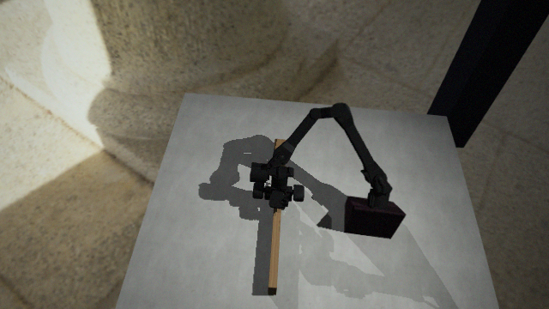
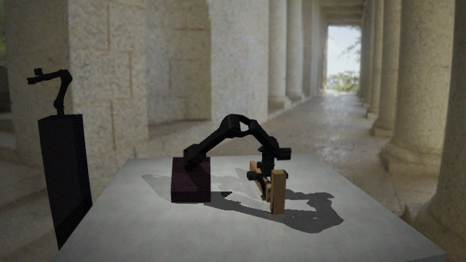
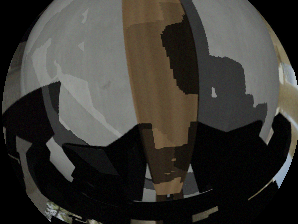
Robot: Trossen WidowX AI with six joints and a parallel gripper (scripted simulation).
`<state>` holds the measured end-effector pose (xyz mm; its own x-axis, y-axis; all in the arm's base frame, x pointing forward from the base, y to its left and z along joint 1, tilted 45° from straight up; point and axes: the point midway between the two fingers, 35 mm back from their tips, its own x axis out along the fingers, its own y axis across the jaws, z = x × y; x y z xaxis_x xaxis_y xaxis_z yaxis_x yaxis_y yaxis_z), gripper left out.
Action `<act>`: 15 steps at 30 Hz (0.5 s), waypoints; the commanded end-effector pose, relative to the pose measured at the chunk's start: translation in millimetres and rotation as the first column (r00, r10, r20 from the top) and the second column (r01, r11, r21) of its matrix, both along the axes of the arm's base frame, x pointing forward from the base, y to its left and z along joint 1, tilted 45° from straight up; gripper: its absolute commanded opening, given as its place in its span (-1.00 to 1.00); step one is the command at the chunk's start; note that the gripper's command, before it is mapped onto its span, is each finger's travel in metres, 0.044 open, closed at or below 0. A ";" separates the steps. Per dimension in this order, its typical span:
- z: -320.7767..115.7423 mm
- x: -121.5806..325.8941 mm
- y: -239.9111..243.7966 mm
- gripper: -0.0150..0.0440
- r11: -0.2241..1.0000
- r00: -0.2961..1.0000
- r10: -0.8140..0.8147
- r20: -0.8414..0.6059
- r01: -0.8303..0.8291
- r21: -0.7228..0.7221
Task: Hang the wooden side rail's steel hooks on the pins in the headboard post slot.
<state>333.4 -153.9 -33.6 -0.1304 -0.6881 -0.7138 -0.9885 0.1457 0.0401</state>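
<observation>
1. The wooden side rail (image 1: 275,253) (image 2: 254,169) (image 3: 160,60) is on the tabletop (image 1: 206,124) (image 2: 145,233) (image 3: 95,65), its long axis running nearly straight up and down the top view, leaning very slightly.
2. In that view its lower end is capped dark; its other end points toward the upper edge of the tabletop.
3. From the exterior side, the rail runs away from the viewer, from beside the upright headboard post (image 1: 280,142) (image 2: 278,191) toward the back and slightly left.
4. The claw (image 1: 279,199) (image 2: 266,189) (image 3: 162,120) is closed on the rail, one dark finger on each side of the wood.
5. It covers the middle stretch of the rail from above, well apart from the dark-capped end.
6. The hooks, the pins and the inside of the post's slot cannot be made out, so whether they meet is unclear. The post hides part of the rail's near end in the exterior view.
7. In the wrist view the rail is cut off at the upper edge, partly shadowed, and its lower part narrows between the black fingers.
8. The arm (image 1: 356,142) (image 2: 215,140) stands on a dark maroon block (image 1: 373,221) (image 2: 191,182). The post's slot is the only receptacle concerned, and its contents are hidden.
</observation>
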 end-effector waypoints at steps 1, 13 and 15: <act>1.0 6.3 -2.0 -0.49 1.000 1.000 -0.013 0.027 0.013 -0.005; 0.9 11.4 -2.8 -0.49 1.000 1.000 -0.013 0.027 0.013 -0.005; -0.4 5.3 -0.6 -0.49 1.000 1.000 -0.002 -0.002 0.002 0.000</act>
